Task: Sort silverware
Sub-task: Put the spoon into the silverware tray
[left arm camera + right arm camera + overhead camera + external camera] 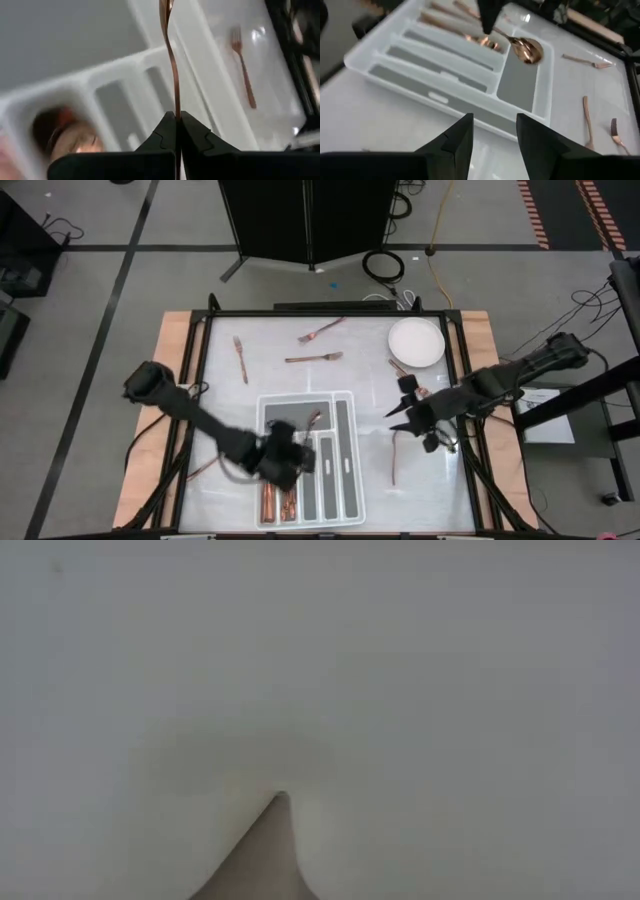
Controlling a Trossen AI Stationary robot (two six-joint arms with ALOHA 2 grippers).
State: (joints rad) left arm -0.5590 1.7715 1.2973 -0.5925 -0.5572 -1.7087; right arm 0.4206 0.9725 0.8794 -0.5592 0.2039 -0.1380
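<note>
L hand [177,131] gripping spoon [527,50], over tray [390,75]

Copper silverware [313,358], white tray [345,470] with grey compartments, white plate [415,341].

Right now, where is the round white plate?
In the high view, the plate sits at the table's far right corner, just beyond the open right pincer.

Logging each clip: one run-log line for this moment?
left pincer: shut on spoon over tray | right pincer: open, beside tray
</note>
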